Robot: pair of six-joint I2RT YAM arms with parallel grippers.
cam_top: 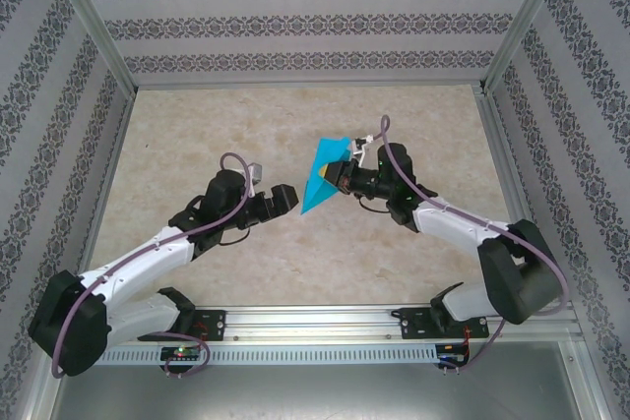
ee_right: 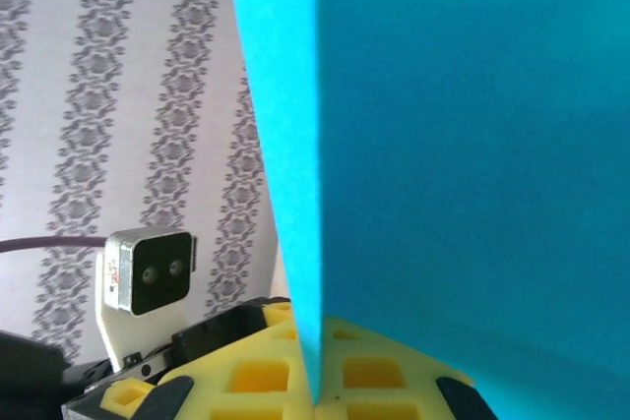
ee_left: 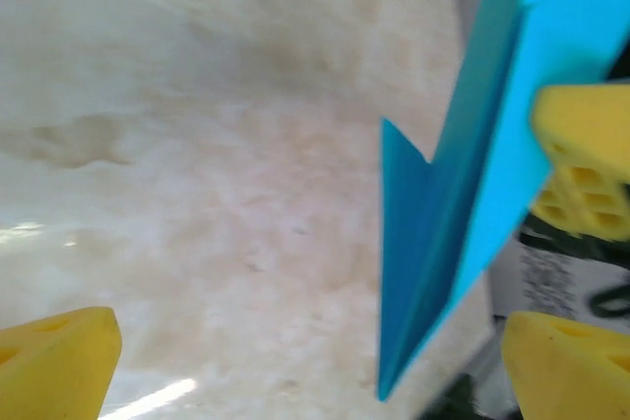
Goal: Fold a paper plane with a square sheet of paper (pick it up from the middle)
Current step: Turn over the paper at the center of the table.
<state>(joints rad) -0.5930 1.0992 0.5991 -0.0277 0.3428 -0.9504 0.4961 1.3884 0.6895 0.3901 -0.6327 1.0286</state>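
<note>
Counting what is on view, one folded paper [cam_top: 321, 182], two arms and two grippers are seen above one marbled table [cam_top: 217, 135]. The folded paper, teal-blue and pointed like a dart, is held clear of the table, clamped between the closed yellow fingers [ee_right: 256, 376] of the right gripper [cam_top: 335, 176]. In the right wrist view it is seen rising edge-on from the seam where those fingers meet. The left gripper [cam_top: 287, 197] is released, its yellow fingertips [ee_left: 59, 361] spread wide. The paper's lower point is seen in the gap between them, nearer one fingertip, and no contact can be made out. The left arm is reached forward and inward from its base, the forearm raised. The right arm is reached forward and bent inward at the elbow, so that the two grippers are brought nose to nose, just beside each other.
</note>
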